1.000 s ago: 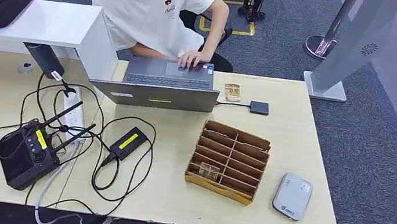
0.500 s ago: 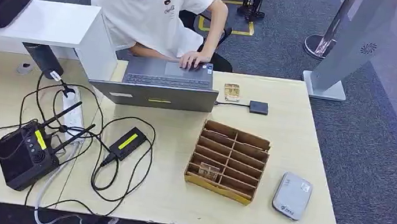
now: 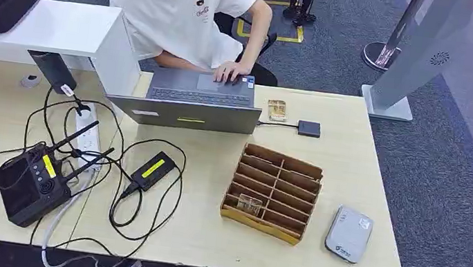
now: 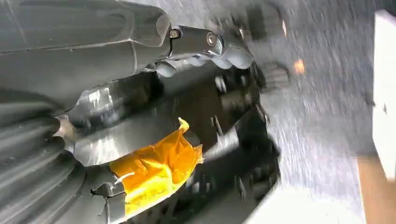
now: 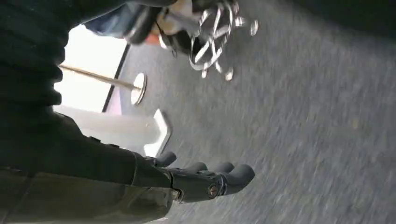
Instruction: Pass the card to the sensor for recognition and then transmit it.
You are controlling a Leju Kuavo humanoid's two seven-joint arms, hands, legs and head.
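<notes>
overhead, pale wooden table (image 3: 367,180) on grey carpet (image 3: 464,179)

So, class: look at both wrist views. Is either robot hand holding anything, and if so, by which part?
Nothing is held. The left hand and the right hand both show bare fingers over the grey carpet, and a card sits in the wooden organizer.

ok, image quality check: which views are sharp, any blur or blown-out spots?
Head view: sharp and evenly lit, card in the wooden organizer visible. Left wrist view: carpet streaked with motion blur, left hand close and soft. Right wrist view: carpet and chair base blurred, bright patch overexposed behind the right hand.
</notes>
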